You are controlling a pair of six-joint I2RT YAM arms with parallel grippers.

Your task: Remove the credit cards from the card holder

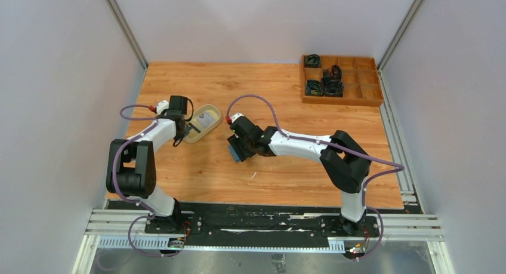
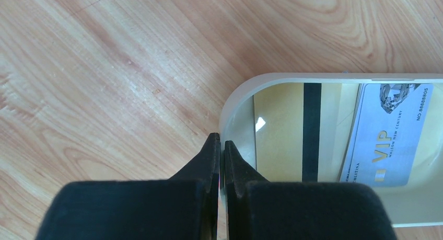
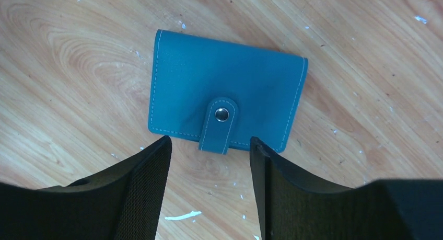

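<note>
A few credit cards (image 2: pixel 386 140) lie in the beige tray (image 2: pixel 237 101), and the blue card holder (image 3: pixel 188 83) sits shut on the wooden table (image 3: pixel 78 67).
The right gripper (image 3: pixel 210 141) hangs just over the card holder with its jaws wide apart and nothing in them. The left gripper (image 2: pixel 220 140) is pinched tight at the tray's rim, which is between its fingers. The card holder looks light, soft and a bit bendy, so it may slide on the smooth wood when pushed. A small tab (image 3: pixel 219 124) with a metal snap holds it closed. The tab's loose end looks like the best place to pinch and pull up, while something holds the body down. I cannot see if any cards are inside. If there are, they would be thin, stiff and slippery, so pinch them flat by an edge that sticks out.
</note>
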